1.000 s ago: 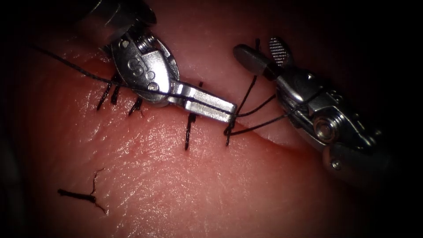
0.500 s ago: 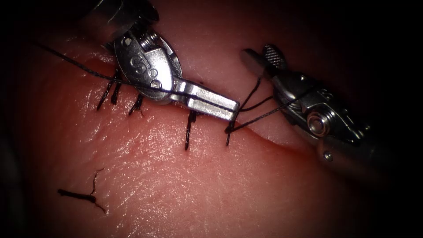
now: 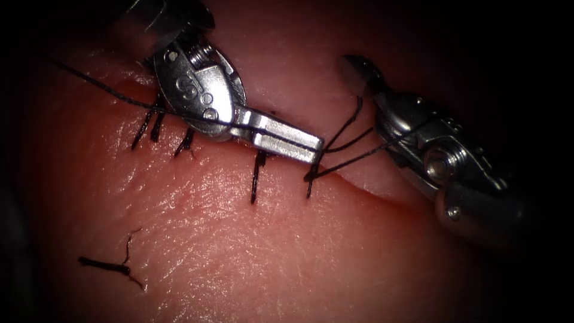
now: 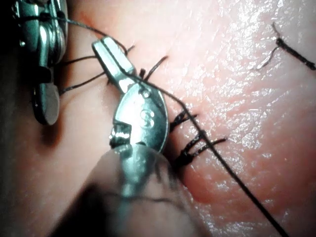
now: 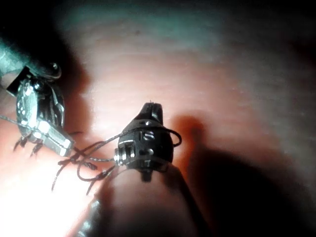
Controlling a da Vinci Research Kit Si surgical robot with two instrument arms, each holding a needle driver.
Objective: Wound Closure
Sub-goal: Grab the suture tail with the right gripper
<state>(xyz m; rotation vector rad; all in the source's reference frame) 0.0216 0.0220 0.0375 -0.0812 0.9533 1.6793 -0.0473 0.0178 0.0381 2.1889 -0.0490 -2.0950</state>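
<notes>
The thread [image 3: 350, 157] runs in dark strands from the newest stitch at the cut [image 3: 371, 185], where it gathers into a small knot [image 3: 311, 174] at the wound's edge, just below the tip of the left gripper [image 3: 311, 149]. From there two strands climb to the right and wrap around the right gripper [image 3: 359, 75], one curling up by its tip and another crossing its wrist. A further long strand leads from the left gripper's tip back across its body and away to the picture's left. The left gripper's jaws are pressed together on the thread right at the knot, lying almost flat over the cut; the left wrist view shows the same closed pair [image 4: 111, 54] with the strand [image 4: 212, 148] running along it. The right gripper sits on the right of the knot, above the open stretch of the cut, and its jaws appear pressed together with thread looped about them; in the right wrist view [image 5: 150, 111] the loops hang around its dark head. Along the cut to the left lie finished stitches [image 3: 256, 176] with short upright tails. On the tissue [image 3: 239, 251], well below the cut toward the left, rests a cut end of thread [image 3: 110, 266].
</notes>
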